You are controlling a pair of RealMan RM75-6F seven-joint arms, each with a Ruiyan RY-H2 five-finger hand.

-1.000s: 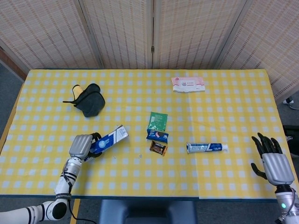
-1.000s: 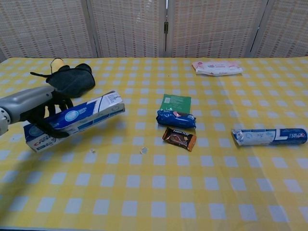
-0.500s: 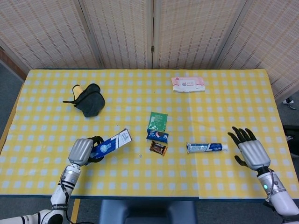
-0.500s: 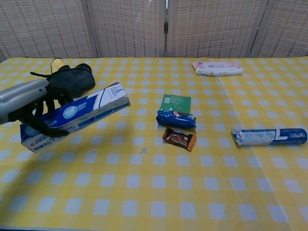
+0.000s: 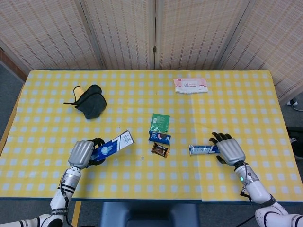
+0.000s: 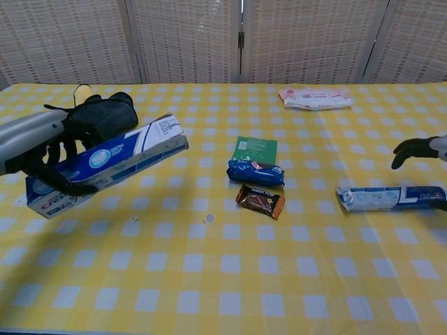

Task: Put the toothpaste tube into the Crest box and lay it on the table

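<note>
One Crest box is gripped in the left hand, raised above the desk, its inside not visible. One toothpaste tube lies flat on the desk, the right hand over its cap end, fingers curled; whether it grips cannot be told. Three small snack packets lie between box and tube.

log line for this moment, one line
left hand: holds Crest box off table | right hand: over cap end of toothpaste tube, grasp unclear | tube: on table, not boxed
</note>
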